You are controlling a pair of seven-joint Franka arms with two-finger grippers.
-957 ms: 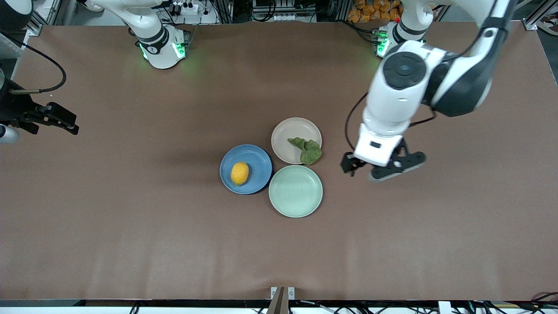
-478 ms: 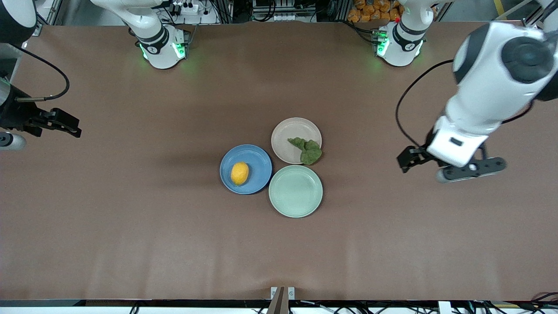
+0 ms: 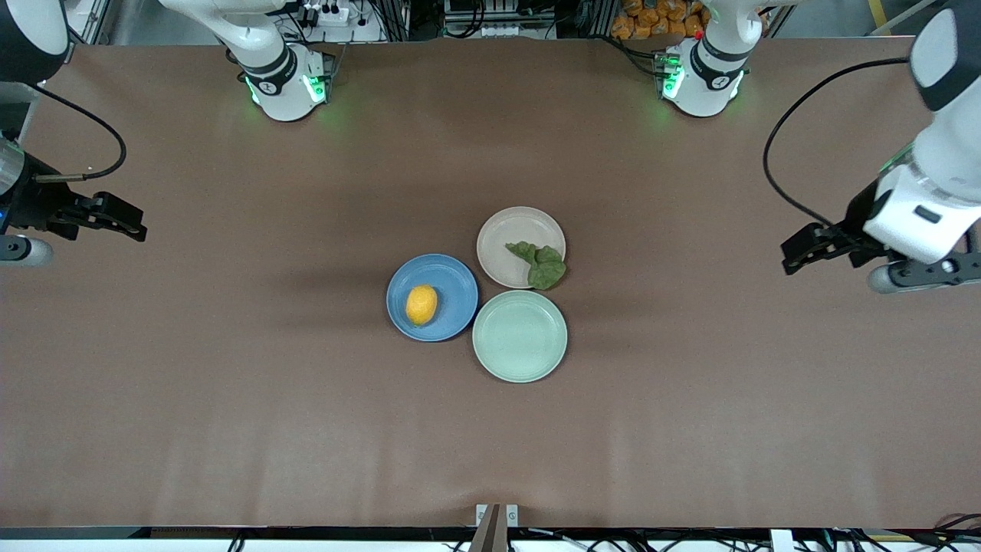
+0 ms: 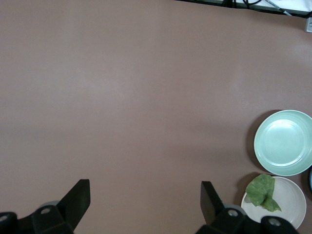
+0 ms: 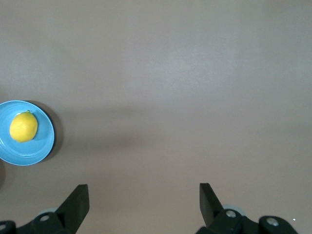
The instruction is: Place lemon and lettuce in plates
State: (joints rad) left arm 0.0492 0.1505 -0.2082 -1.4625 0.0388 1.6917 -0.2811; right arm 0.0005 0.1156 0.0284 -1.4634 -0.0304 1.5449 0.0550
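Lemon (image 3: pixel 421 304) sits in blue plate (image 3: pixel 452 277); lettuce (image 3: pixel 540 264) in beige plate (image 3: pixel 506 230) (overhanging rim). Left hand (image 3: pixel 839 257) has withdrawn to its surface end, fingers apart, empty; right hand (image 3: pixel 107 218) waits, apart. Task looks done.

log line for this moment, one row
lemon in blue plate | lettuce on beige plate | left gripper open | right gripper open
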